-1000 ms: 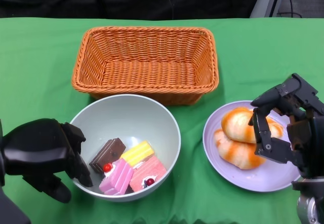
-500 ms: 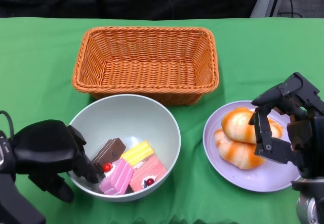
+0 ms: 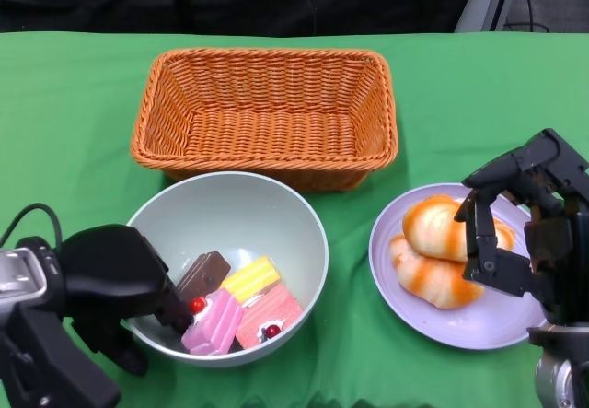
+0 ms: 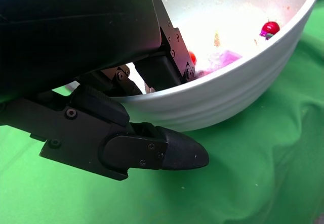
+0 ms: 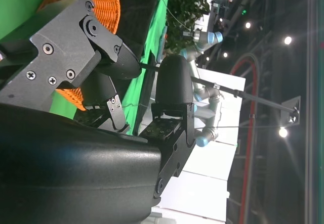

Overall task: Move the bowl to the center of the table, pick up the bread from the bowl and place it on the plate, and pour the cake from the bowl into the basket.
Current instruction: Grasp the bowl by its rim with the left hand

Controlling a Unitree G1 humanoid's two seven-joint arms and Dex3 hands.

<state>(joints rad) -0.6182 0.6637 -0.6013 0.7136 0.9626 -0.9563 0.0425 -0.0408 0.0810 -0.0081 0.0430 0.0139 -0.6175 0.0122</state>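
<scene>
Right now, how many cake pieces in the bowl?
4, all in the bowl: chocolate cake by the left hand, yellow cake mid, pink cake front, red cake right. More may hide underneath.

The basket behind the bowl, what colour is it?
Orange woven wicker; the basket shows best in the head view.

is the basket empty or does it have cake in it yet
Empty: the head view shows only bare weave inside the basket. The cake pieces still lie in the bowl.
</scene>
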